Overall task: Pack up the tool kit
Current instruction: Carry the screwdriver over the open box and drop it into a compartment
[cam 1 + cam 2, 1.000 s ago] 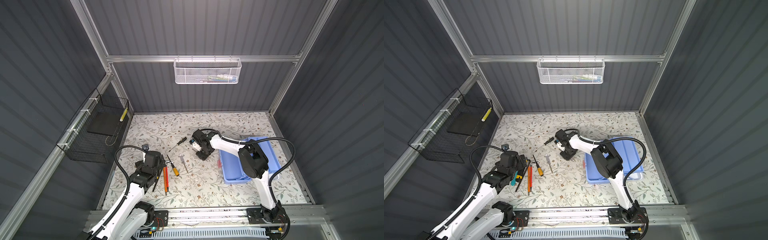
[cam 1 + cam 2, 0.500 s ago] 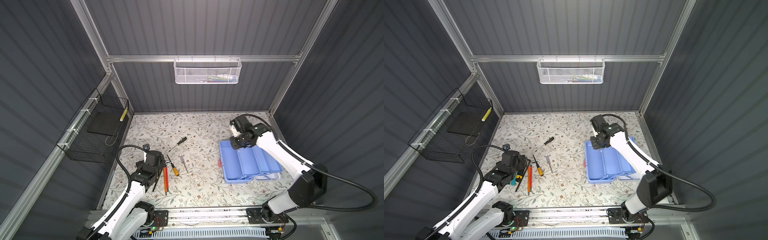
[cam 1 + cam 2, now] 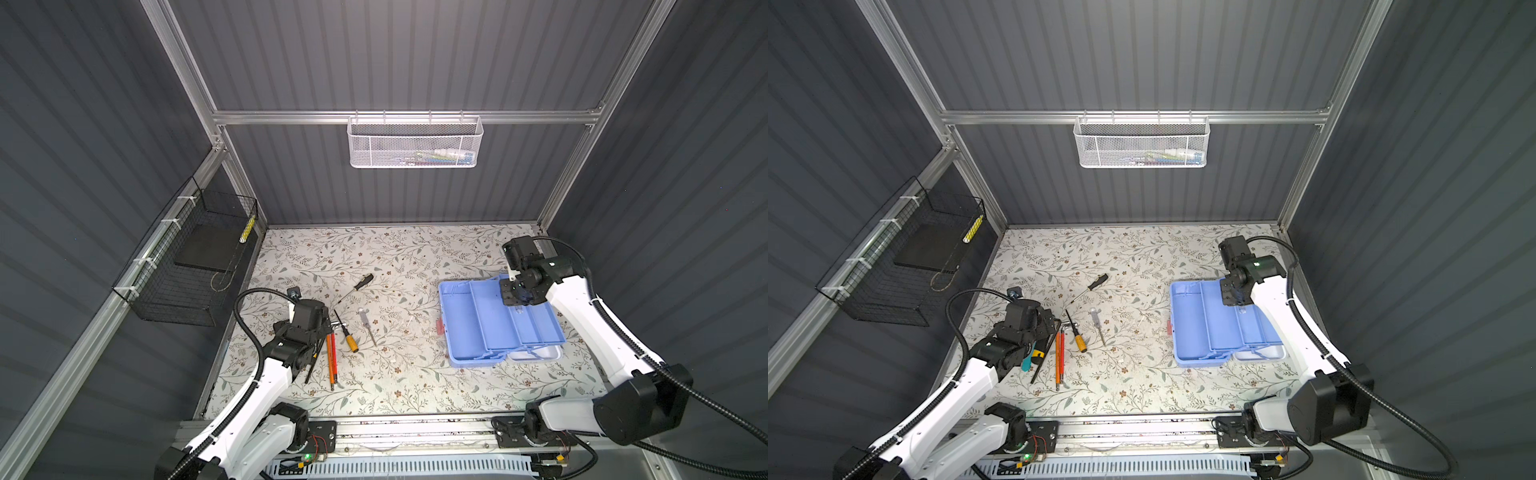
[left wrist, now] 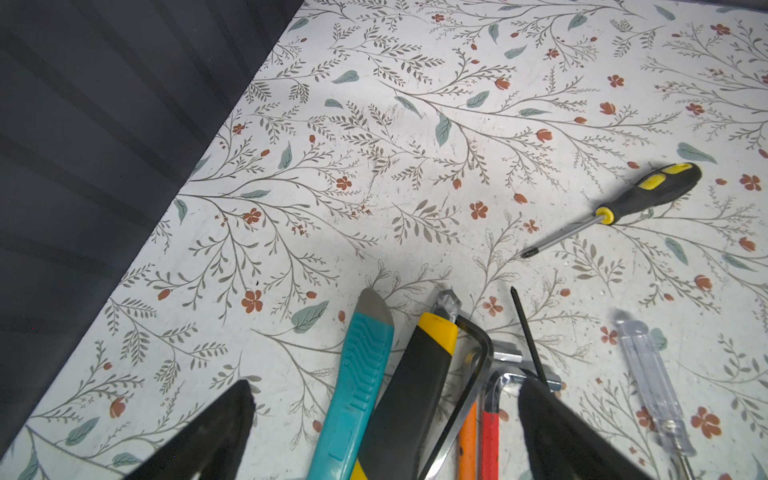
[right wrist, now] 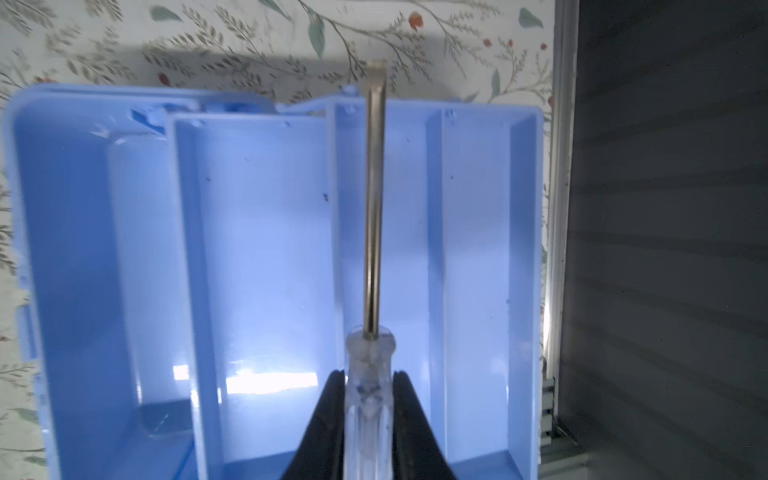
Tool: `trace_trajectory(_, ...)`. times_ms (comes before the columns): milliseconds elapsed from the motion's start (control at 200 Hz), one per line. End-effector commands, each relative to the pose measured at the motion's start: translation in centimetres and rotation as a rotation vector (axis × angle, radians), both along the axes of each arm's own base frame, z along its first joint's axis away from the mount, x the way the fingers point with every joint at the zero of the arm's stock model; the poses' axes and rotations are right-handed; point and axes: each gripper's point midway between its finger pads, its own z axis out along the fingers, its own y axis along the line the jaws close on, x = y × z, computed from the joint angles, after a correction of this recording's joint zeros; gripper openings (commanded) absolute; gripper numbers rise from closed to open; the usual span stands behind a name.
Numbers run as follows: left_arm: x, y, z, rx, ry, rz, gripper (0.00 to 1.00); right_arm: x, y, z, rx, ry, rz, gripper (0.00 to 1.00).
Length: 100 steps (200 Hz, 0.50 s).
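Right jaws pinched on the clear handle of a slim screwdriver (image 5: 372,249), one pad on each side, steel shaft free. Left jaws spread wide, holding nothing, hung over the loose tools on the table (image 3: 399,257).

Tool kit (image 3: 461,328) sits open on the right side of the table in both top views (image 3: 1192,328), blue trays fanned out and bare as far as we can see. A pink latch (image 3: 439,328) shows on its left edge. The held screwdriver hangs above the trays; we cannot tell how high.

Handling, as we judge it: light and stiff, no give. The clear plastic handle looks smooth and may slip or twist in a light pinch. The handle is the place to hold, since the thin round shaft would roll between the pads.

Axis: in the right wrist view the shaft runs straight out from the jaws, tip away from the wrist. It lies parallel to the tray dividers and over one tray. We judge a small sideways shift would put it over a divider.

Waiting near the left jaws:
- teal knife (image 4: 357,374)
- black-and-yellow knife (image 4: 415,395)
- hex key (image 4: 478,374)
- second clear-handled screwdriver (image 4: 648,374), just beside the heap
- black-handled screwdriver (image 4: 648,191), lying apart, tip toward the heap
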Motion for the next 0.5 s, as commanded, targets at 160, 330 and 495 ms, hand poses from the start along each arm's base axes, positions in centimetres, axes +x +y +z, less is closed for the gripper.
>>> trace_trajectory(160,0.7,0.0,0.9,-0.005,-0.007,0.007,0.99,-0.4,-0.9,-3.3,-0.021,0.024,-0.031,0.00)
trace_trajectory(330,0.6,0.0,1.0,-0.006,-0.014,0.008,1.00,-0.3,-1.5,-4.5,-0.032,0.033,-0.035,0.00)
trace_trajectory(495,0.6,0.0,1.0,-0.008,-0.017,0.008,0.99,-0.2,-1.4,-5.0,-0.016,0.034,-0.029,0.07)
